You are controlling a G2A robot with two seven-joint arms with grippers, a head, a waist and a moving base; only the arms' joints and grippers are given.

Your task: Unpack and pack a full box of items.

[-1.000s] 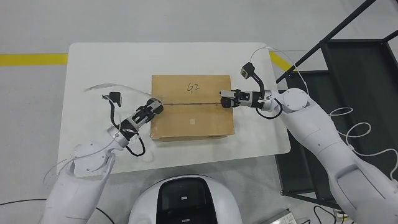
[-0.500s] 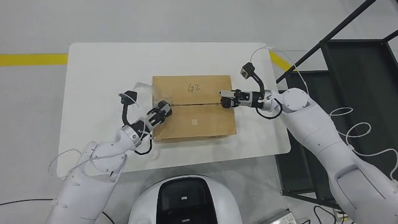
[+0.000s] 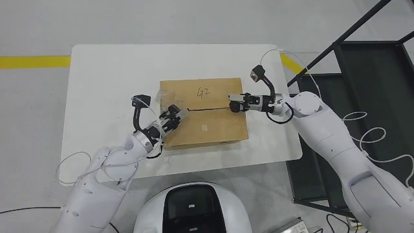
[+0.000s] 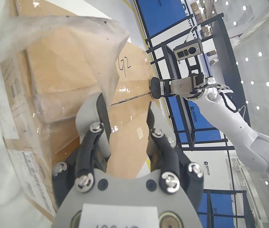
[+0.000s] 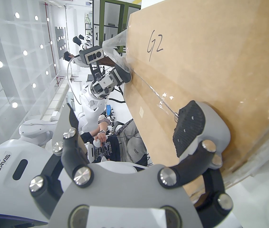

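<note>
A closed cardboard box (image 3: pixel 202 113) marked "G2" sits mid-table, sealed along its seam with clear tape. A loose strip of that clear tape (image 4: pixel 61 36) stands up from the box's left end and hangs against one finger (image 4: pixel 102 110) of my left gripper (image 4: pixel 126 106). This gripper (image 3: pixel 173 118) is open over the seam's left part. My right gripper (image 3: pixel 234 103) is open at the seam's right end. One of its pads (image 5: pixel 189 124) rests on the box top (image 5: pixel 208 55), the other finger (image 5: pixel 69 119) is up in the air above the box.
The white table (image 3: pixel 97 71) has free room to the left of and behind the box. A black metal rack (image 3: pixel 362 71) stands just off the table's right edge. A yellow line (image 3: pixel 32 61) runs on the floor.
My left gripper moved right, from beside the box's left end onto its top at the seam. The loose tape followed, from stretched over the table to raised at the box. Right arm unchanged.
</note>
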